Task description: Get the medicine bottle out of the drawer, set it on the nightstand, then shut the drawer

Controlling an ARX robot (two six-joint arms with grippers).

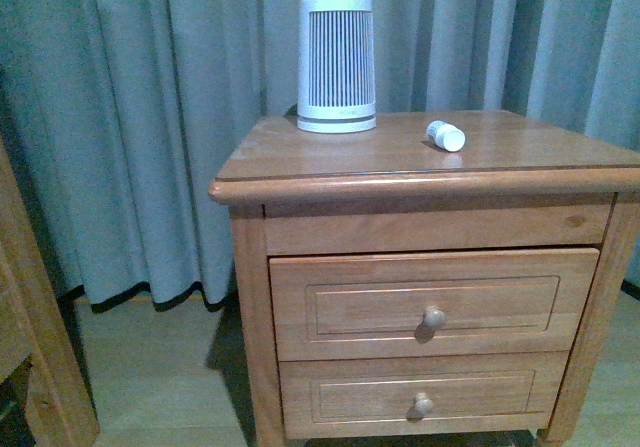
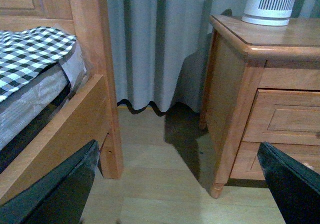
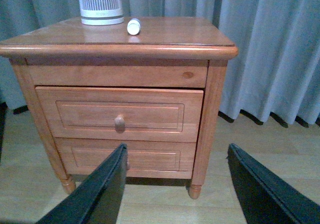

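The medicine bottle (image 1: 446, 135) lies on its side on the nightstand's glossy top (image 1: 330, 162), right of centre; it also shows in the right wrist view (image 3: 133, 26). The drawer (image 1: 350, 307) with its round knob (image 1: 433, 317) looks pushed in, its front about level with the lower drawer (image 1: 340, 397). Neither arm shows in the front view. My left gripper (image 2: 175, 194) is open and empty, low over the floor beside the nightstand's left side (image 2: 235, 93). My right gripper (image 3: 177, 194) is open and empty, held back from the drawer front (image 3: 80, 115), low before the cabinet.
A tall white-grey ribbed appliance (image 1: 337, 64) stands at the back of the nightstand top. A wooden bed frame (image 2: 90, 58) with a checked cover (image 2: 30, 48) stands to the left. Grey curtains (image 1: 150, 117) hang behind. Pale wood floor (image 2: 160, 184) lies between bed and nightstand.
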